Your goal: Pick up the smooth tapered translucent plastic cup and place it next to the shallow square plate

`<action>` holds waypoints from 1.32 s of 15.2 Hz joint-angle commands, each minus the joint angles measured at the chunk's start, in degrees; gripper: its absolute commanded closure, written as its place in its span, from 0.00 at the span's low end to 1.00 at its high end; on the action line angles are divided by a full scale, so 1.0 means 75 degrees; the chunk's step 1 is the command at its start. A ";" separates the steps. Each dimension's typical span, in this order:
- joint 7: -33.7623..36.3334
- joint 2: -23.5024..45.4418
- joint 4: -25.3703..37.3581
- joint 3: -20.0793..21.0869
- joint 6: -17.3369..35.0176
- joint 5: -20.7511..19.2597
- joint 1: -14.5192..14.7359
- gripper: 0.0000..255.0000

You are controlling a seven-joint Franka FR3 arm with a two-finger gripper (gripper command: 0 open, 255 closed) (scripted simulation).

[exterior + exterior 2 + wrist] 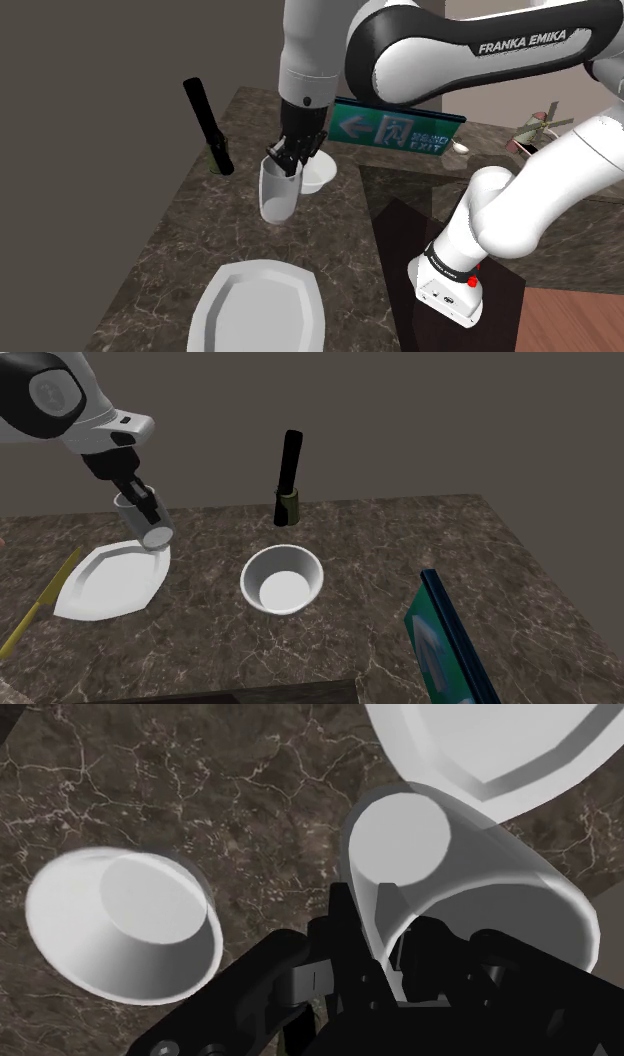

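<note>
Pinching the cup (277, 200) by its rim, the pincer (286, 163) holds it tilted beside the plate (262, 310).

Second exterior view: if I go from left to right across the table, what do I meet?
Yellow strip → white plate → white bowl → green sign. The cup overlaps the plate and the black stick is behind the bowl, so both are skipped.

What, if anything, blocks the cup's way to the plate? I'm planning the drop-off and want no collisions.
Nothing visible does. The cup, clasped in the pincer, is already close to the plate, with just bare counter between them. The bowl sits off to the side, away from that path.
</note>
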 commanded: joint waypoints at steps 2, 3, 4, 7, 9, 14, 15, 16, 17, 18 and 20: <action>0.0017 0.0036 -0.0284 0.0023 0.0324 -0.0003 0.0004 1.00; 0.0026 0.0053 -0.0371 0.0033 0.0428 -0.0006 0.0006 1.00; 0.0035 0.0073 -0.0457 0.0043 0.0532 -0.0009 0.0007 1.00; 0.0067 0.0142 -0.0705 0.0074 0.0846 -0.0022 0.0010 1.00; 0.0091 0.0198 -0.0863 0.0097 0.1056 -0.0035 0.0011 1.00; 0.0163 0.0371 -0.1231 0.0157 0.1587 -0.0083 0.0006 1.00; 0.0179 0.0411 -0.1300 0.0169 0.1693 -0.0095 0.0004 1.00; 0.0197 0.0454 -0.1368 0.0182 0.1801 -0.0109 0.0002 1.00; 0.0215 0.0498 -0.1434 0.0195 0.1908 -0.0124 0.0000 1.00; 0.0235 0.0545 -0.1498 0.0207 0.2016 -0.0141 -0.0003 1.00; 0.0276 0.0644 -0.1622 0.0234 0.2232 -0.0178 -0.0010 1.00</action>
